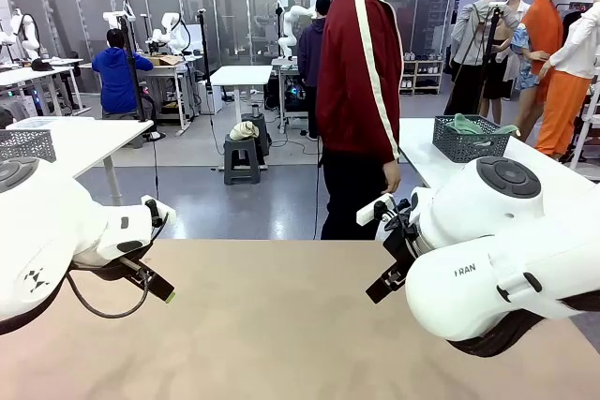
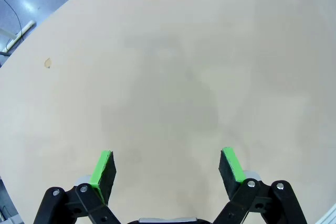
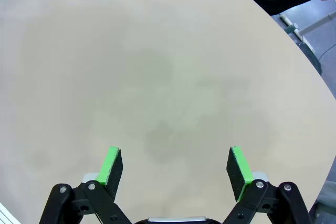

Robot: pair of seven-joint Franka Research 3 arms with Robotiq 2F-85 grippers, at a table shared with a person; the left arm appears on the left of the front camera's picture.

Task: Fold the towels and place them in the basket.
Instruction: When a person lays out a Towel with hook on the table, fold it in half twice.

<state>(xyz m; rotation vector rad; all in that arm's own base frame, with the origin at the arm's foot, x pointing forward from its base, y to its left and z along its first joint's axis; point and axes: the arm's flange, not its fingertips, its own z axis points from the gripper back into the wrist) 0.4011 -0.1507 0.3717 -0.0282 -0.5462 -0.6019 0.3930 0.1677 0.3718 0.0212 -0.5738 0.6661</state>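
My left gripper (image 2: 168, 163) hangs open over the beige tabletop (image 2: 173, 66), with nothing between its green pads. My right gripper (image 3: 172, 161) is also open above the bare tabletop, holding nothing. In the front view the left gripper (image 1: 155, 283) sits at the table's left and the right gripper (image 1: 384, 278) at its right, both pointing down toward the middle. The dark mesh basket (image 1: 473, 145) stands on a white table at the back right, beyond my table. Green and blue-grey towels (image 1: 476, 125) lie bunched inside it.
A person (image 1: 361, 91) in a dark red jacket stands at the table's far edge, side-on, one hand (image 1: 390, 178) hanging down. A paler grey mesh basket (image 1: 26, 144) rests on a white table at the back left. The beige table (image 1: 281, 325) spreads between the arms.
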